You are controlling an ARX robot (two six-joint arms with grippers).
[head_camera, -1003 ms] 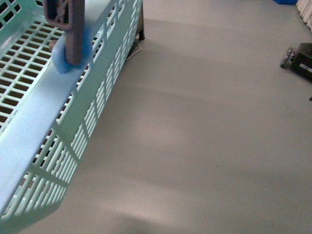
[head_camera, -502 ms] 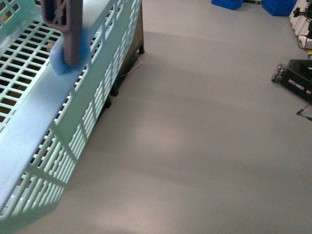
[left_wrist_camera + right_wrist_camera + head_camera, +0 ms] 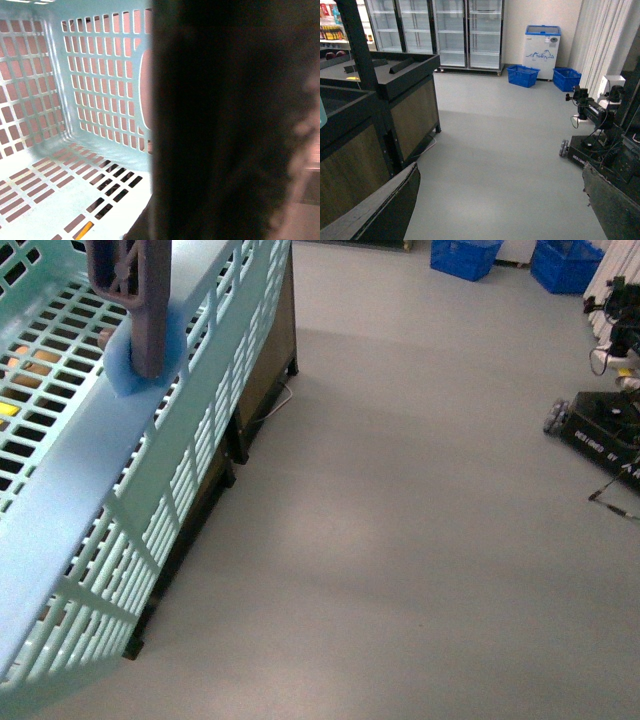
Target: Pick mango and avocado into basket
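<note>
Basket (image 3: 70, 470) edges grey floor (image 3: 400, 540) running to blue crates (image 3: 465, 255).

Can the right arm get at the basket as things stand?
Probably not without turning: the right gripper, open and empty, faces floor and fridges, while the basket sits far left in the front view. Nothing visibly blocks the way.

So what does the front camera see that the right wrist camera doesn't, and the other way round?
Only the front view plainly shows the pale teal basket and its brown handle. Only the right wrist view plainly shows the glass-door fridges and a white chest freezer. Both show the grey floor, two blue crates and a black wheeled machine.
</note>
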